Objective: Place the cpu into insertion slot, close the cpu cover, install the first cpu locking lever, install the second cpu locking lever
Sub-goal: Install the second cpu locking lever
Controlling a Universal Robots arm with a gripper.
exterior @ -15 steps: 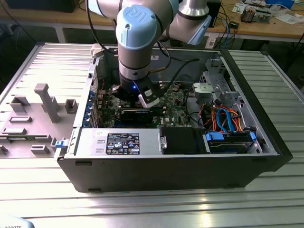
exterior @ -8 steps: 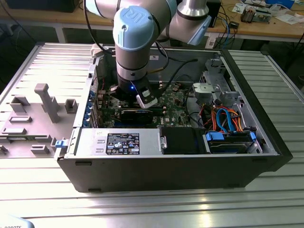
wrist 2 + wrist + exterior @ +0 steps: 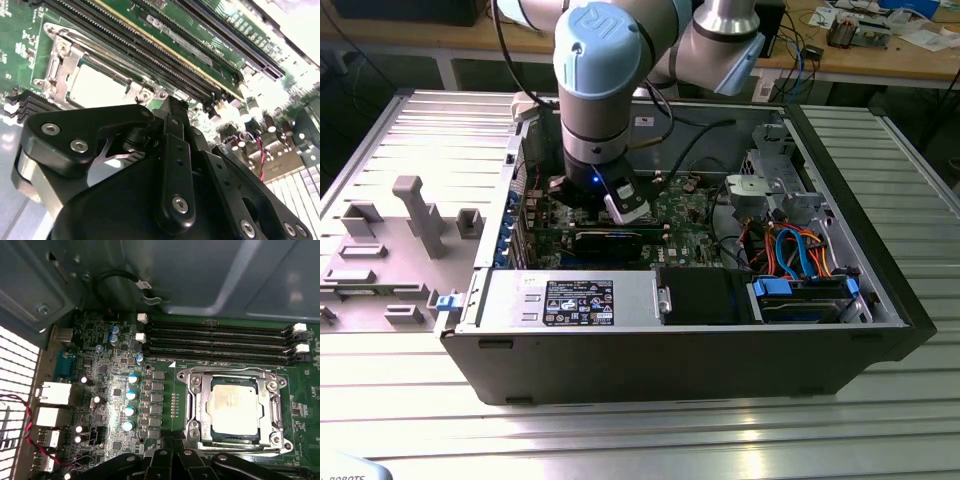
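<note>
The cpu (image 3: 232, 407) lies flat in the insertion slot (image 3: 188, 432) on the green board, its dull silver top showing. The cpu cover (image 3: 197, 400) lies down around it as a silvery frame with a square window. Thin metal lever rods run along the frame's edges; whether they are latched I cannot tell. My gripper (image 3: 172, 455) hovers just off one edge of the socket, black fingers (image 3: 172, 150) pressed together with nothing between them. In the second wrist view the cpu (image 3: 95, 87) and cover (image 3: 60, 65) sit just past the gripper (image 3: 172, 102). In the exterior view the arm reaches down into the open case, with the gripper (image 3: 610, 212) low over the board.
Long black memory slots (image 3: 220, 342) run beside the socket. Capacitors (image 3: 131, 395) and rear ports (image 3: 50, 405) stand on the other side. The case walls (image 3: 840, 160), a black expansion card (image 3: 610, 240), the power supply (image 3: 570, 300) and drive cables (image 3: 800, 250) hem the arm in.
</note>
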